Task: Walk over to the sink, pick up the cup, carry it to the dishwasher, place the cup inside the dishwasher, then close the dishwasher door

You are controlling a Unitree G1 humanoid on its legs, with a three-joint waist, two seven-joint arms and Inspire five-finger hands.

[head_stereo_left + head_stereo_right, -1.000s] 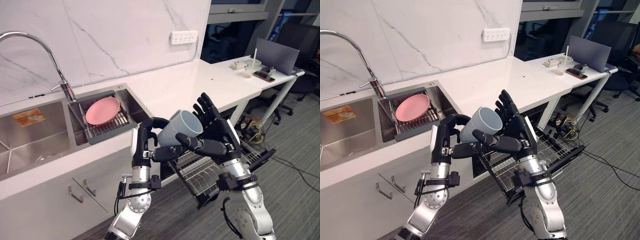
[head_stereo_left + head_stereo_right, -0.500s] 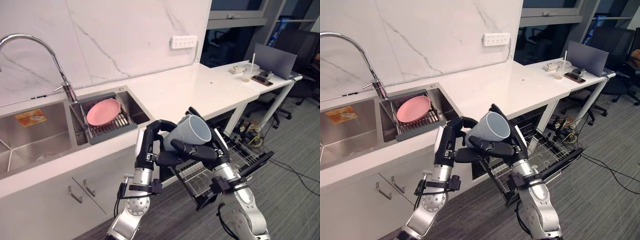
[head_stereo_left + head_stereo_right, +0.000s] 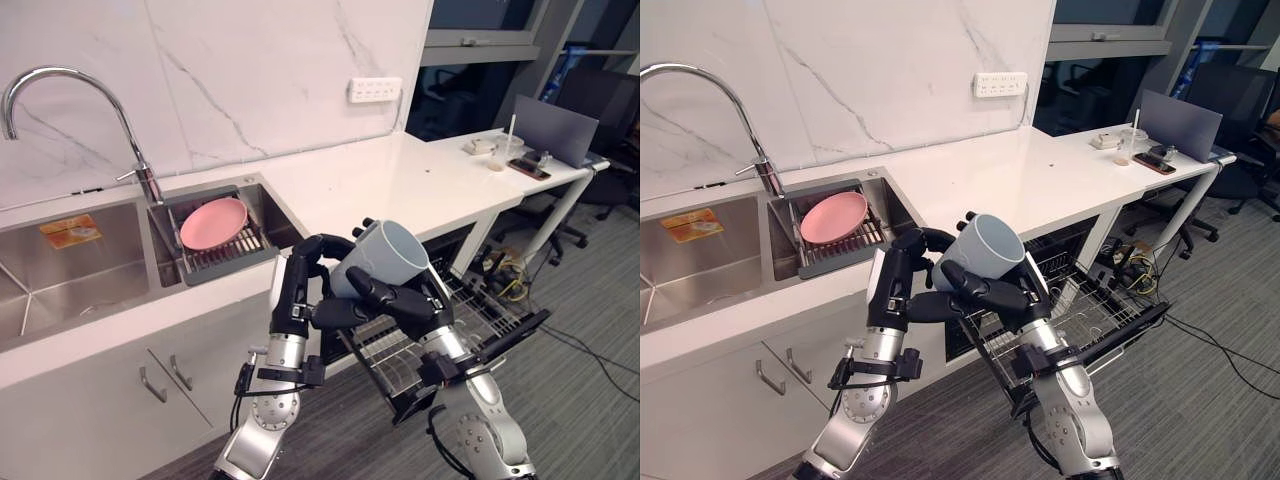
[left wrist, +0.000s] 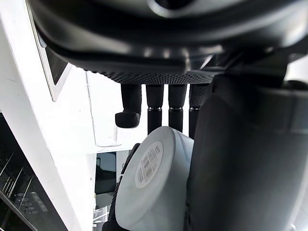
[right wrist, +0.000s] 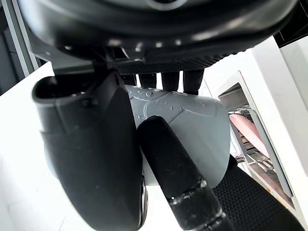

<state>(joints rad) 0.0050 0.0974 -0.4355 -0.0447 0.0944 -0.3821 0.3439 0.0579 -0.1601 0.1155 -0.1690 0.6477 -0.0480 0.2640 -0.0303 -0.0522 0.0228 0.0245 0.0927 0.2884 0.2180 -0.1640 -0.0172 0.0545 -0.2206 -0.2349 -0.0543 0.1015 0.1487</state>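
The cup point(image 3: 386, 256) is off the counter, clasped between both hands. It is tilted, with its base toward the left hand and its open mouth turned up and toward the right-hand side. The left hand point(image 3: 300, 285) curls its fingers over the base end, thumb below. The right hand point(image 3: 405, 300) grips the cup's wall with thumb and fingers closed round it. Just below the right hand is the dishwasher's wire rack point(image 3: 400, 350), pulled out over the lowered door point(image 3: 520, 327). Beyond both hands runs the white counter point(image 3: 400, 185). Well out past the left hand, a pink plate point(image 3: 213, 222) rests in the sink point(image 3: 70, 285).
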